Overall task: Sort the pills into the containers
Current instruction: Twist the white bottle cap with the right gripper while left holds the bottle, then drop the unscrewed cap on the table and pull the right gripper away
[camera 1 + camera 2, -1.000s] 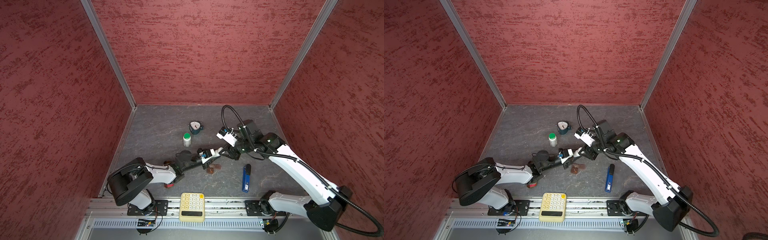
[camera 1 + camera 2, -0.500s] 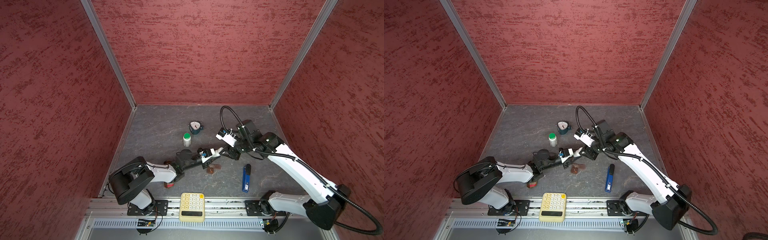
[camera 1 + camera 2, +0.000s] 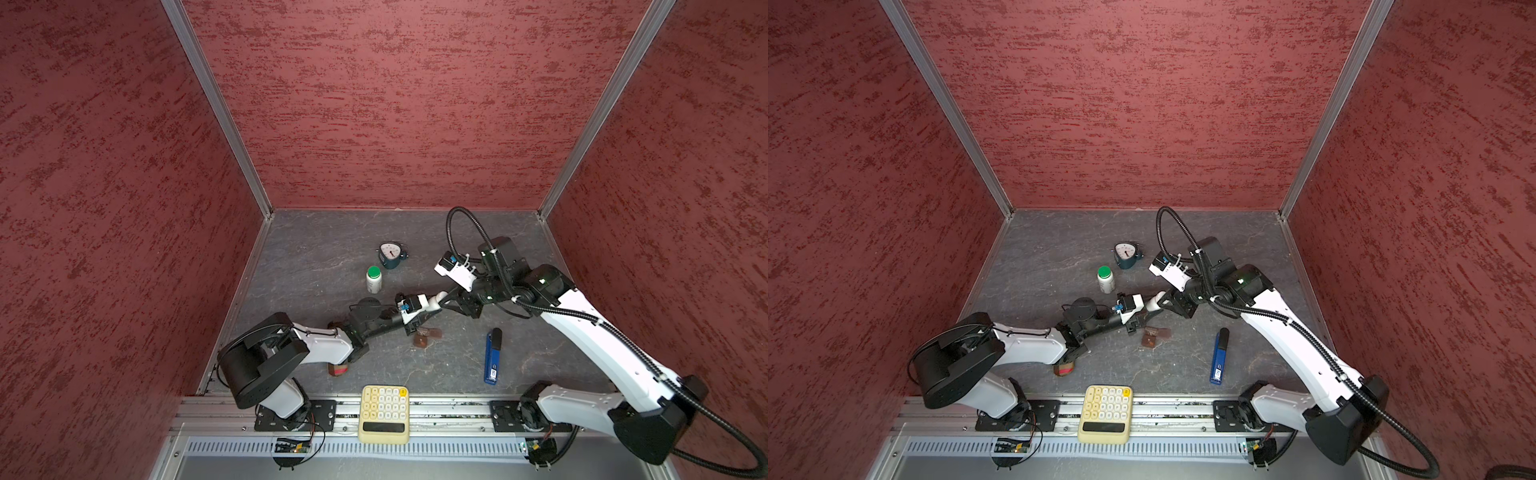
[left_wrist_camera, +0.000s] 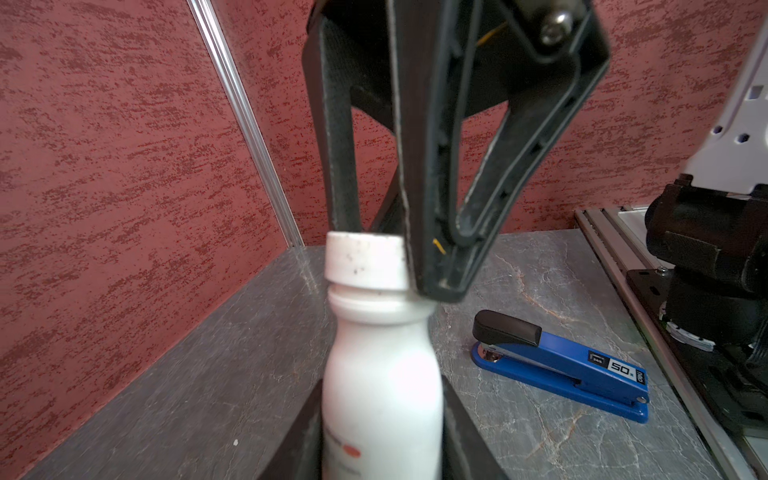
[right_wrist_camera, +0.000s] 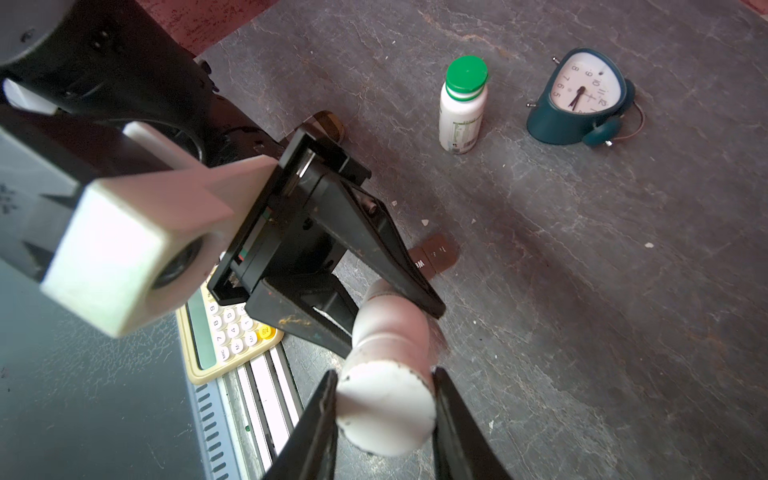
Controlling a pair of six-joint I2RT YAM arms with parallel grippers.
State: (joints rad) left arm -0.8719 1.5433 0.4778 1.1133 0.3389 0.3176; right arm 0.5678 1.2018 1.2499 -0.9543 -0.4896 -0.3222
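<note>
Grey stone-look tabletop [image 3: 316, 266], red-walled booth. We list: containers [image 3: 427, 333] — brown pill-box pieces lying just beside the left gripper [image 3: 432, 306]; pills [image 5: 424, 222] — none in sight. Next, the small white bottle [image 4: 382, 374]: left gripper clamps its body, right gripper [image 5: 384, 409] pinches its cap [image 5: 386, 415]. Farther out we count green-capped bottle [image 3: 374, 279], alarm clock [image 3: 390, 255], blue stapler [image 3: 492, 355], cream calculator [image 3: 384, 413].

left arm [image 3: 324, 345]: white shell, black joints
right arm [image 3: 615, 353]: white shell, black ribbed cable [image 3: 448, 228]
fingers [image 4: 336, 124]: thin, black
</note>
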